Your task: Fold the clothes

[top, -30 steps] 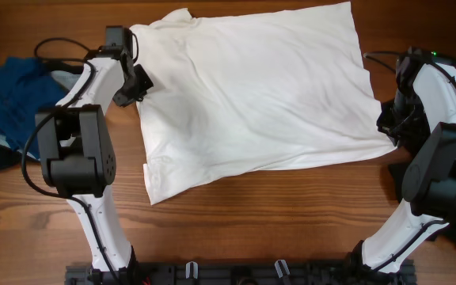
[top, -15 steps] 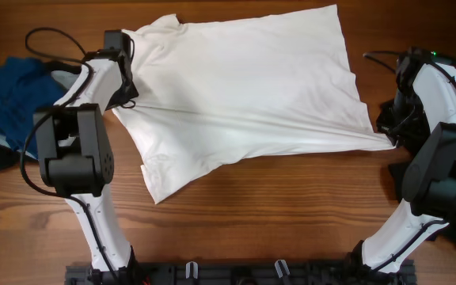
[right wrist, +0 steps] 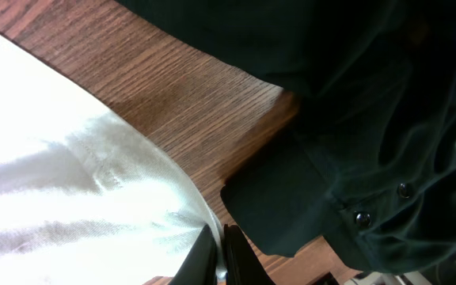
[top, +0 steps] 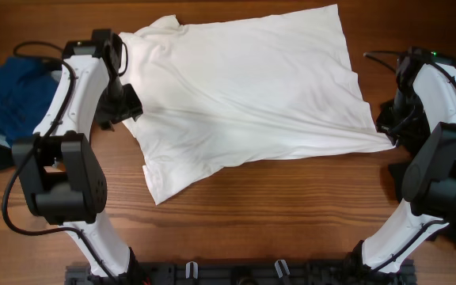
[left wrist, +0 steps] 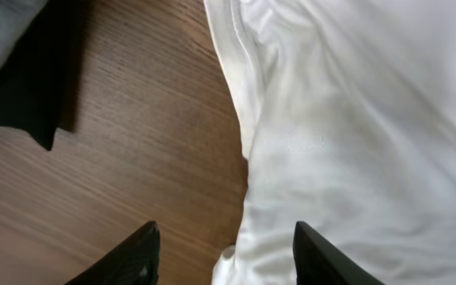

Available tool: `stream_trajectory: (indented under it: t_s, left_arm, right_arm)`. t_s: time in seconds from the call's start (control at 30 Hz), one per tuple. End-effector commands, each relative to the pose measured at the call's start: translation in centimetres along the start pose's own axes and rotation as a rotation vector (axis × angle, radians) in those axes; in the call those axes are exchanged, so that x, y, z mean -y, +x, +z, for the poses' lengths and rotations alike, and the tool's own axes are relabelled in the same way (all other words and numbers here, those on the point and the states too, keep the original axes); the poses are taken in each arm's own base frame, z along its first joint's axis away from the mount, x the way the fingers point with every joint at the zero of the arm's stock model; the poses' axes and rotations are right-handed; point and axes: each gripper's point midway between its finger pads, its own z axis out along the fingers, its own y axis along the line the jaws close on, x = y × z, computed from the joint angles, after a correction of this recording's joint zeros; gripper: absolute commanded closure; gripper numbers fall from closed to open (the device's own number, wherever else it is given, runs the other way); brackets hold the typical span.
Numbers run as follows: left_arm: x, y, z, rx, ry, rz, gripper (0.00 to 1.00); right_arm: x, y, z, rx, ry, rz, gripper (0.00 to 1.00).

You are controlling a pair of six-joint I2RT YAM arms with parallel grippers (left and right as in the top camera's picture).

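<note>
Right fingers point(right wrist: 237, 261) pinching white T-shirt point(top: 244, 87) corner, black garment point(right wrist: 370, 119) beside, blue pile point(top: 10, 91) left

— What sort of place is this?
— A robot test bench, it seems: more lab than home. A white-and-black jointed left arm point(top: 74, 87) and its twin, the right arm point(top: 442, 95), stand on a black metal rail point(top: 236, 273) at the edge of a brown wood-grain table point(top: 291, 206).
— Anything else?
— A white short-sleeved T-shirt point(top: 244, 87) spread flat between them, and a heap of blue garments point(top: 10, 91) at the side.
</note>
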Motion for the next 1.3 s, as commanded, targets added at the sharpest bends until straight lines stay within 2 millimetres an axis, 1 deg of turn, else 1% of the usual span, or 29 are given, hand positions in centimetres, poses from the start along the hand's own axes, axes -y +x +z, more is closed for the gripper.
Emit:
stream_trajectory:
  t_s: [0.0, 0.07, 0.13, 0.2, 0.27, 0.33, 0.4, 0.5, 0.53, 0.6, 0.63, 0.77, 0.9, 1.0, 1.1, 1.27]
  left_arm:
    - [-0.7, 0.3, 3.3, -0.004, -0.017, -0.089, 0.47]
    - [-0.5, 0.4, 5.1, 0.014, -0.007, -0.103, 0.49]
    - [-0.9, 0.4, 6.4, 0.033, -0.022, -0.144, 0.50]
    - [-1.0, 0.3, 7.2, 0.047, -0.022, -0.181, 0.51]
    - [-0.9, 0.1, 7.3, 0.057, -0.015, -0.180, 0.52]
    - [-0.8, 0.2, 7.2, 0.055, -0.012, -0.177, 0.57]
    - [-1.2, 0.2, 7.0, 0.050, -0.015, -0.159, 0.61]
    - [-2.3, -0.4, 5.6, 0.071, -0.002, -0.193, 0.58]
    - [-2.8, -0.9, 5.0, 0.094, 0.011, -0.215, 0.58]
    - [-3.1, -1.6, 4.7, 0.118, 0.028, -0.260, 0.57]
    - [-2.9, -1.7, 4.9, 0.119, 0.037, -0.261, 0.56]
    - [-0.8, -1.8, 5.9, 0.093, 0.116, -0.247, 0.56]
    - [0.1, -2.1, 7.0, 0.093, 0.118, -0.237, 0.55]
    - [1.3, -2.4, 6.9, 0.101, 0.163, -0.224, 0.55]
    - [1.7, -2.4, 6.9, 0.107, 0.168, -0.217, 0.55]
    - [1.1, -2.6, 6.9, 0.122, 0.137, -0.220, 0.54]
  right_arm:
    - [-0.1, 0.0, -0.3, 0.007, -0.020, -0.031, 0.95]
    - [-0.3, -0.1, -0.3, 0.008, -0.025, -0.031, 0.96]
    - [-0.3, -0.1, -0.3, 0.008, -0.025, -0.031, 0.95]
    - [-0.3, -0.1, -0.3, 0.008, -0.025, -0.031, 0.95]
    - [-0.3, -0.1, -0.3, 0.008, -0.025, -0.031, 0.95]
    - [-0.3, -0.1, -0.3, 0.008, -0.025, -0.031, 0.95]
    - [-0.3, -0.1, -0.3, 0.008, -0.025, -0.031, 0.95]
    - [-0.3, -0.1, -0.3, 0.009, -0.026, -0.030, 0.95]
    - [-0.3, -0.1, -0.3, 0.011, -0.027, -0.030, 0.95]
    - [-0.3, -0.1, -0.3, 0.011, -0.026, -0.030, 0.95]
    - [-0.3, -0.1, -0.3, 0.011, -0.027, -0.030, 0.95]
    - [-0.3, -0.1, -0.3, 0.008, -0.026, -0.031, 0.95]
    - [-0.3, -0.1, -0.3, 0.008, -0.025, -0.031, 0.95]
    - [-0.3, -0.1, -0.3, 0.008, -0.025, -0.031, 0.95]
    - [-0.2, 0.0, -0.3, 0.007, -0.025, -0.031, 0.95]
    - [-0.3, -0.1, -0.3, 0.007, -0.025, -0.031, 0.95]
